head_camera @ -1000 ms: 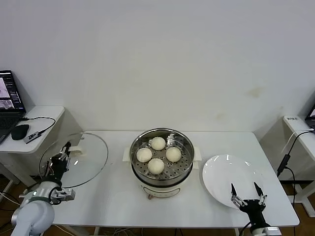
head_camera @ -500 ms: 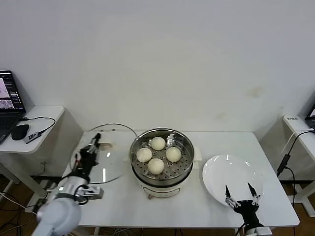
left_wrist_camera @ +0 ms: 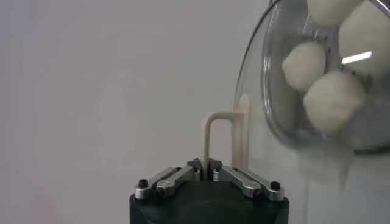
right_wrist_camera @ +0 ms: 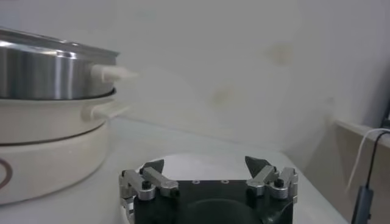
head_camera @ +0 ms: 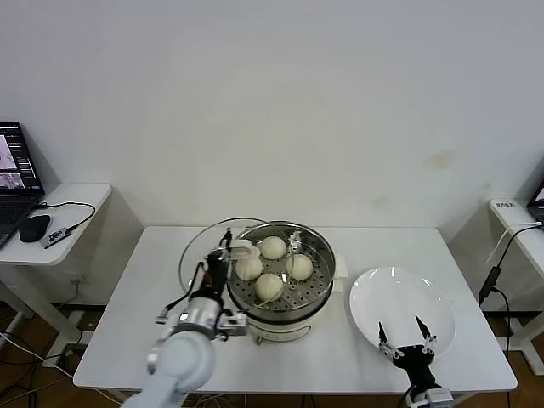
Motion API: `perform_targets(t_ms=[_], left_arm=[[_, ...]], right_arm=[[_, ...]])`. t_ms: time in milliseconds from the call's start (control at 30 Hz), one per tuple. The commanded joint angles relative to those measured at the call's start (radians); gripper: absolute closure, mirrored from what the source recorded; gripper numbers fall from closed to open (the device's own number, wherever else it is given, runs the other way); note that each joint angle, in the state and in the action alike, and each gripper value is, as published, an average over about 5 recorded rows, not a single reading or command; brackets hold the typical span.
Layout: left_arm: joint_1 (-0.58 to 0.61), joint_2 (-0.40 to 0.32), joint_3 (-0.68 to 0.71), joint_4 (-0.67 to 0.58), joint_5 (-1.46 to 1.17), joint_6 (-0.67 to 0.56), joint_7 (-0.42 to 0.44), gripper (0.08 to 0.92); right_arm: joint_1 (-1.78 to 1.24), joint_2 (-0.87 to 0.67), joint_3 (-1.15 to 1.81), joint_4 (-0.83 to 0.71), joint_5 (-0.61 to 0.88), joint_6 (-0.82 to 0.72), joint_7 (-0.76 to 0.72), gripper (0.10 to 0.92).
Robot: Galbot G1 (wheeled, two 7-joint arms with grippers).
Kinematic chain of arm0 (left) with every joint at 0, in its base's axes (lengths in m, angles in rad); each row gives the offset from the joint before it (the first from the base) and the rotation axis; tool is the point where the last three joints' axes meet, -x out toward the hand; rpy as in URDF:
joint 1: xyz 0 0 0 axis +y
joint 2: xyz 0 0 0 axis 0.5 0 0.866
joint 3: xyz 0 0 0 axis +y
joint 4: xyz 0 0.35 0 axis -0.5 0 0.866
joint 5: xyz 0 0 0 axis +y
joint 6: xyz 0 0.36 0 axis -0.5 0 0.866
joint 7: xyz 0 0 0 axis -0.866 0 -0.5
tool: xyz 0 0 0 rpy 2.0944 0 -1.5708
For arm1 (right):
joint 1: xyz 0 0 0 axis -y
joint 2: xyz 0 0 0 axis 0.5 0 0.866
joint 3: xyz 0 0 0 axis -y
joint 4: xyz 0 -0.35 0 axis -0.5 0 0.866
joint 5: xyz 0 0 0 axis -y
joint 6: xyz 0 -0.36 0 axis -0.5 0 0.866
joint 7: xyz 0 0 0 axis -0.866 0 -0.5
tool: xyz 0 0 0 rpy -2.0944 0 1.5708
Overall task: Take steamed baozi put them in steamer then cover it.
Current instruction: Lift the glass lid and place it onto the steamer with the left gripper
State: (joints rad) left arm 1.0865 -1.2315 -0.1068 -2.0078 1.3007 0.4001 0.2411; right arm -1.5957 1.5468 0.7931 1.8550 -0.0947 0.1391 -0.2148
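Four cream-white steamed baozi lie on the perforated tray inside the shiny steamer at the table's middle. My left gripper is shut on the whitish bar handle of the clear glass cover. It holds the cover tilted in the air above the steamer's left part, overlapping its rim. In the left wrist view the baozi show through the glass. My right gripper is open and holds nothing, low over the near edge of the white plate.
The steamer's white electric base stands left of the right gripper. A side table with a laptop and mouse stands at far left. Another small table with cables is at far right.
My left arm has carried the cover from beyond the table's left edge rightward to the steamer. The right gripper has drifted slightly left and nearer, still open.
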Motion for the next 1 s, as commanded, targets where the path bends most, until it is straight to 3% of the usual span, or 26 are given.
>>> perform_targets(t_ms=[33, 500, 1000], left_arm=[[-0.126, -0.173, 0.138, 0.100, 0.208, 0.055, 0.090, 0.859], [-0.152, -0.240, 0.164, 0.178, 0.253, 0.068, 0.111, 0.859], [-0.129, -0.254, 0.159, 0.211, 0.273, 0.053, 0.092, 0.859]], right_arm=[[0.007, 0.002, -0.019, -0.014, -0.025, 0.001, 0.001, 0.203], [0.002, 0.009, -0.026, -0.019, -0.038, 0.004, 0.001, 0.203], [0.002, 0.013, -0.039, -0.025, -0.045, 0.006, 0.000, 0.203]])
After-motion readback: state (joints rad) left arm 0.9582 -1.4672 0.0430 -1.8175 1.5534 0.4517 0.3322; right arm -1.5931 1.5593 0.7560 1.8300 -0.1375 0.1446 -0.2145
